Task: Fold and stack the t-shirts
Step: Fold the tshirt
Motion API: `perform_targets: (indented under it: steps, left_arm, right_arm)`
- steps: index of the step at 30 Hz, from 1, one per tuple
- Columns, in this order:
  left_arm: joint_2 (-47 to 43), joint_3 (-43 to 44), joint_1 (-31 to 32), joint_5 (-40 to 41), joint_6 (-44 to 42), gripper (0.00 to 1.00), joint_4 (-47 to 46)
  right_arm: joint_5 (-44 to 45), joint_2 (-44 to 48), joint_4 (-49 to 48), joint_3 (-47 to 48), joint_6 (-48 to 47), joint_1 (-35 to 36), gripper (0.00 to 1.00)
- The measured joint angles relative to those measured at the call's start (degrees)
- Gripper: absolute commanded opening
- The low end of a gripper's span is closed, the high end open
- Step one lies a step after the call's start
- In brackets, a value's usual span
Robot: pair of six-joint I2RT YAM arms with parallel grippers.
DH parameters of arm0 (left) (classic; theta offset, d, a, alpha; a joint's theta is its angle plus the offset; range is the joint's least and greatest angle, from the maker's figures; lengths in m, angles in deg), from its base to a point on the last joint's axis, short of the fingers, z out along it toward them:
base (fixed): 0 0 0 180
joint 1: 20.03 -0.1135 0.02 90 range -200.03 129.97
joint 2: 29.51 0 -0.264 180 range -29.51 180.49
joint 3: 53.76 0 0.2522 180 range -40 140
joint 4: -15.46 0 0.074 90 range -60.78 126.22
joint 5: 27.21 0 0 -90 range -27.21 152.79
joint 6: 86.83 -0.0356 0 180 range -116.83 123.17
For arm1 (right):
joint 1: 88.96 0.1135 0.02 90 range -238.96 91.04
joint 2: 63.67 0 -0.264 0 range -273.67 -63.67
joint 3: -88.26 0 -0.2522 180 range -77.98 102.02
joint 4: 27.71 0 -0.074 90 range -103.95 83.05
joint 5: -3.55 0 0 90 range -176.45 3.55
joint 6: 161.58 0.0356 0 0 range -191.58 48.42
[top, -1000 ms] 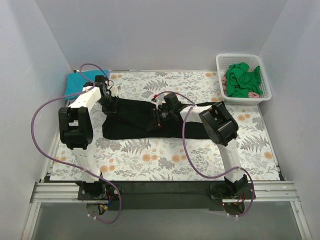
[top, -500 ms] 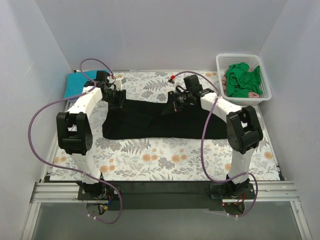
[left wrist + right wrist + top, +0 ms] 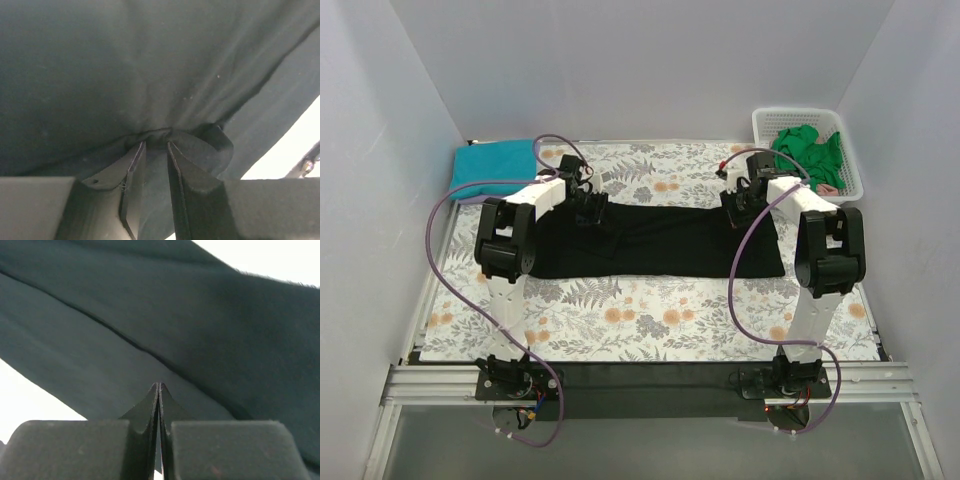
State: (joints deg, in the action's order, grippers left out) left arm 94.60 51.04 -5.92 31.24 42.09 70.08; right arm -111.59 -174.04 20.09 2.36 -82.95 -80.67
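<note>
Spanning the worktop (image 3: pixel 650 315) centre, the black t-shirt (image 3: pixel 660 240) is under the slightly open left hand (image 3: pixel 156 144), right hand (image 3: pixel 159 385) clenched; teal t-shirt (image 3: pixel 495 160) folded at ten o'clock, green t-shirts (image 3: pixel 805 155) untouched at two.

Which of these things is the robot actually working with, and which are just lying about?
For the job: black t-shirt, teal t-shirt, green t-shirts.
Just lying about: white basket, fern-print table cover.
</note>
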Motion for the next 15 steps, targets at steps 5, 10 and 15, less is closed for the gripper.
perform_targets:
  steps: [5, 10, 15]
  left_arm:
    - [1.51, 3.3, -0.15, 0.63, -0.24, 0.3, 2.1]
    - [0.87, 5.6, -0.35, 3.41, -2.01, 0.38, 4.66]
    - [-6.97, 1.14, -1.84, 7.1, -2.64, 0.52, 6.25]
  right_arm:
    - [7.89, -1.97, 4.28, -0.02, -6.49, 0.48, 0.06]
    - [12.2, -3.98, 6.14, 0.24, -10.32, 0.94, 0.05]
    - [15.69, -2.43, 6.51, -1.44, -12.92, 3.43, 0.05]
